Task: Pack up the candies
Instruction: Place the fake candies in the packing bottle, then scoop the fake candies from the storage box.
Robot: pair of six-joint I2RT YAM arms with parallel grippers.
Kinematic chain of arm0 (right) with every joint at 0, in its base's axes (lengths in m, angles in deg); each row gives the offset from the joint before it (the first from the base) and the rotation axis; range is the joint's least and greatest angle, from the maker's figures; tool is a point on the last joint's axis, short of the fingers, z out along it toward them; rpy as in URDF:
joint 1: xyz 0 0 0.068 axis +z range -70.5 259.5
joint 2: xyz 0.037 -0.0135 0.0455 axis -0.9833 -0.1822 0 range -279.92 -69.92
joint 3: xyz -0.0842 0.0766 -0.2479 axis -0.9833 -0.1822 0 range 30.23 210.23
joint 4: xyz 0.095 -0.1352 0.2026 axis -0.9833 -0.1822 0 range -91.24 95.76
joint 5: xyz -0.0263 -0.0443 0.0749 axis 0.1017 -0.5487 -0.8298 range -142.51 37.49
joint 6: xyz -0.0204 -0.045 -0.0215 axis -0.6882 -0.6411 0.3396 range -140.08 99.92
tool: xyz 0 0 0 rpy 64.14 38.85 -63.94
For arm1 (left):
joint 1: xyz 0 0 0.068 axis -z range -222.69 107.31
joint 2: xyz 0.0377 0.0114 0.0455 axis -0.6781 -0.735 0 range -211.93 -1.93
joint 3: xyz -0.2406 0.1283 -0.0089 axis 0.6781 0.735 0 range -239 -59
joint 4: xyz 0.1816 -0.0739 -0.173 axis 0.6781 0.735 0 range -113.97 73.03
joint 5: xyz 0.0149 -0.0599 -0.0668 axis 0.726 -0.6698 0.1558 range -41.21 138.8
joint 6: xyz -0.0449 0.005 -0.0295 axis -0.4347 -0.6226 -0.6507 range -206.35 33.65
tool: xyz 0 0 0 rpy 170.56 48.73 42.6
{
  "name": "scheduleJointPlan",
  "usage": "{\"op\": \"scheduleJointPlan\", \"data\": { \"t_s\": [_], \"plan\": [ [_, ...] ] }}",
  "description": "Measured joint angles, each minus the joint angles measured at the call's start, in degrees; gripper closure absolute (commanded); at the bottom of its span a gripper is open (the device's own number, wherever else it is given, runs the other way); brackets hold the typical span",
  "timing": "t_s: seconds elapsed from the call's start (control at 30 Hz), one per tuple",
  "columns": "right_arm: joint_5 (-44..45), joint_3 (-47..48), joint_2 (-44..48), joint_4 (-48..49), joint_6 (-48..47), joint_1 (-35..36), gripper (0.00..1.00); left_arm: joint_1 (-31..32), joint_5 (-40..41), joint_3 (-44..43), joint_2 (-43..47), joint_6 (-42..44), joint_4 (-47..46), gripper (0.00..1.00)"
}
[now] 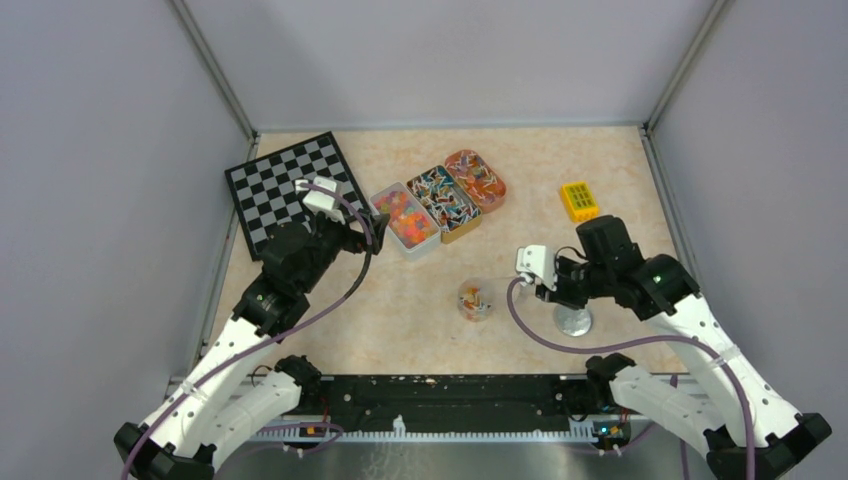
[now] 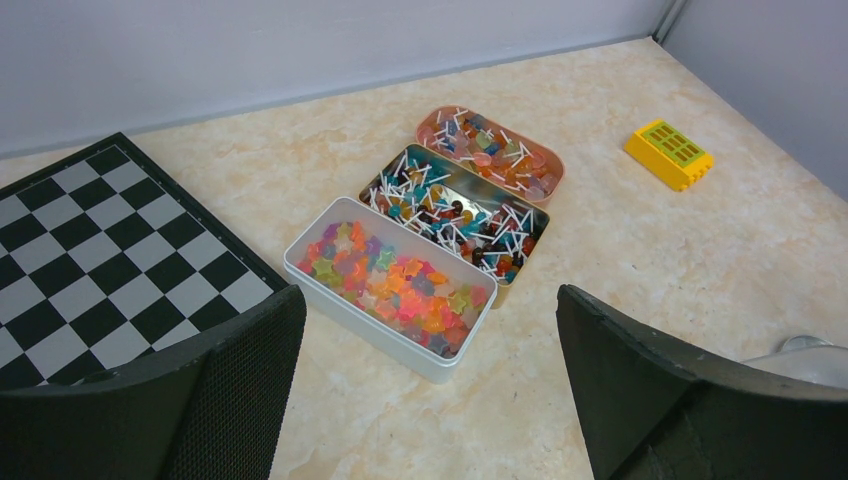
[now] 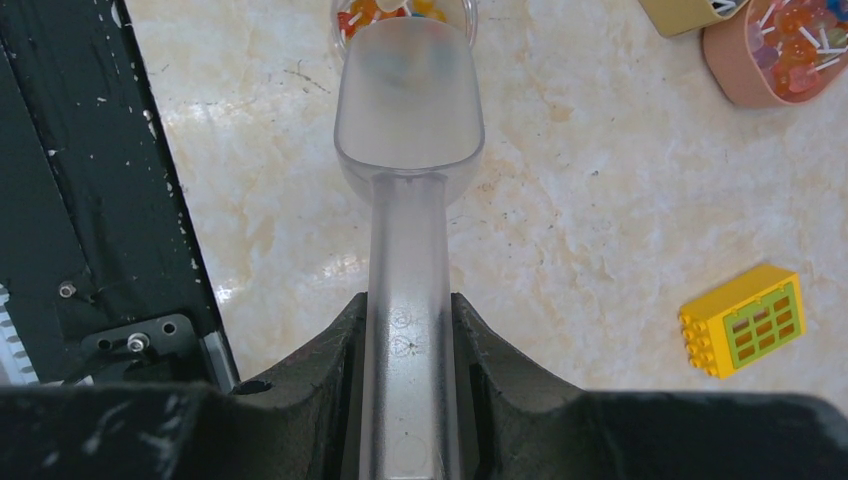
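we find the right pincer (image 3: 408, 330) clamped on the scoop (image 3: 408, 110), bowl at the cup (image 1: 463, 303) of candies (image 3: 372, 14) (tipping step, we judge); left pincer (image 2: 428, 330) wide. next: refill from a tin (image 2: 390, 338).

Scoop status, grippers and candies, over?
Right gripper shut on scoop, bowl at cup. Left gripper open by white tin. Some candies in cup. Nothing blocking.

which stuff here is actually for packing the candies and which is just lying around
For the job:
white rectangular tin of star gummies
gold rectangular tin of lollipops
pink oval tin of lollipops
small clear round cup holding a few candies
clear plastic scoop

Lying about:
black-and-white chequered board
yellow plastic block with green squares
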Motion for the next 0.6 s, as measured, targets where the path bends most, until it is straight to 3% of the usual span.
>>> {"op": "scheduleJointPlan", "data": {
  "t_s": [0.6],
  "plan": [
    [2.5,1.3,-1.4,-0.2,3.2,0.7,1.00,0.0,0.0,0.0,-0.1,0.0,0.0,0.01]
  ]
}}
